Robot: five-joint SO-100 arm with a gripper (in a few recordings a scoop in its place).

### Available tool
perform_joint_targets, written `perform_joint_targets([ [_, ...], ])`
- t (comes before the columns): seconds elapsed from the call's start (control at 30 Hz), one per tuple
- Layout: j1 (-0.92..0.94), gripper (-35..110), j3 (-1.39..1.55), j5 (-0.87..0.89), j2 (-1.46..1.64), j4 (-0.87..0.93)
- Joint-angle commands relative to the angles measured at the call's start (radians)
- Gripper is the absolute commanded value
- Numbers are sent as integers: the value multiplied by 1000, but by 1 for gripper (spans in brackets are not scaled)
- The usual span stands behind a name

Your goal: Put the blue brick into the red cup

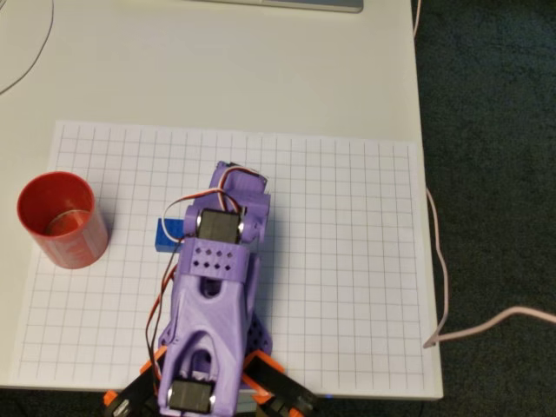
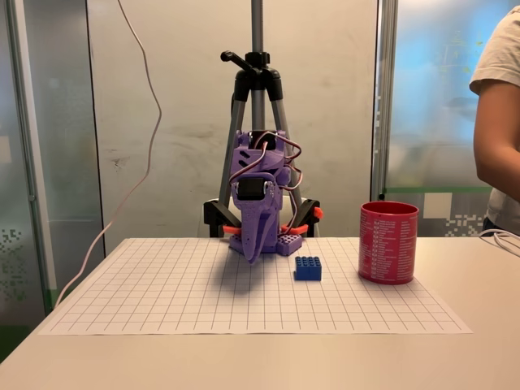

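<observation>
On a white table (image 2: 487, 357) covered by a gridded paper sheet (image 2: 162, 301), the blue brick (image 2: 308, 268) lies flat, studs up, in front of the fixed camera, with the red cup (image 2: 388, 242) standing upright well apart at its three o'clock. Left of the brick, the purple arm's gripper (image 2: 253, 252) hangs nose-down close above the sheet; whether its fingers are apart or together cannot be told. Seen from overhead, the brick (image 1: 168, 234) peeks out at about nine o'clock from the arm's head, its long axis apparently running across the picture, though the arm hides part of it. The cup (image 1: 62, 220) sits farther out along the same nine o'clock line. The pick likely turns on a short sideways shift toward the brick. Behind the arm stands a tripod (image 2: 257, 97); a person's arm (image 2: 497, 122) shows at the edge.
</observation>
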Motion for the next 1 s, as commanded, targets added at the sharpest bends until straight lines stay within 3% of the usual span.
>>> perform_joint_targets([
  [0.0,11,0,9,-46,3,-67],
  [0.73,28,0,6,-49,3,-58],
  [0.97,199,0,-265,-74,6,58],
])
